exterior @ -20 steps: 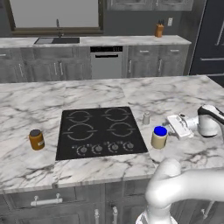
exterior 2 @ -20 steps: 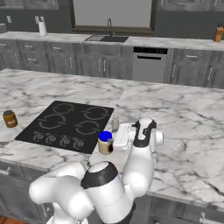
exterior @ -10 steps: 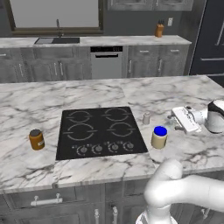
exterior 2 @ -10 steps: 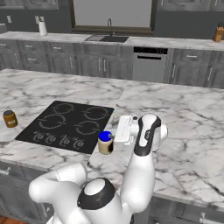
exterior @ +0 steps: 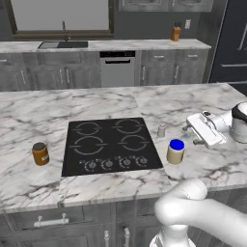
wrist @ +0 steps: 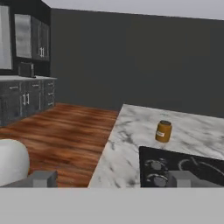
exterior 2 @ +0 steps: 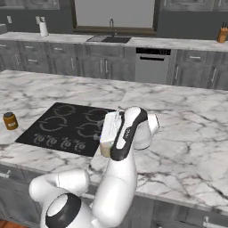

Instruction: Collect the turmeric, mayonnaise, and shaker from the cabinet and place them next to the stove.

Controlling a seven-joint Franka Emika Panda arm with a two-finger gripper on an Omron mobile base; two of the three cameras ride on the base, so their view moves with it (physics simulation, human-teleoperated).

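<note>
The black stove (exterior: 111, 144) lies flat in the marble island. The mayonnaise (exterior: 176, 151), cream with a blue lid, stands upright just right of the stove's front corner. The small grey shaker (exterior: 161, 130) stands behind it at the stove's right edge. The turmeric (exterior: 40, 153) stands left of the stove and also appears as turmeric (exterior 2: 10, 120) and turmeric (wrist: 163, 131). My gripper (exterior: 191, 133) hovers right of the mayonnaise, pointing left across the stove (wrist: 183, 168). It is open with nothing between its fingers. My forearm covers most of the mayonnaise (exterior 2: 105, 150).
A back counter holds a sink (exterior: 62, 44), a dishwasher front (exterior: 117, 67) and a knife block (exterior: 176, 34). Dark wall cabinets (exterior: 164, 5) hang above it. A paper-towel roll (exterior 2: 43, 28) stands at the back left. Wooden floor (wrist: 65, 135) lies beyond the island's end.
The wrist has drawn back a little to the right and the forearm has swung, while the hand stays just right of the mayonnaise. The three items have not moved.
</note>
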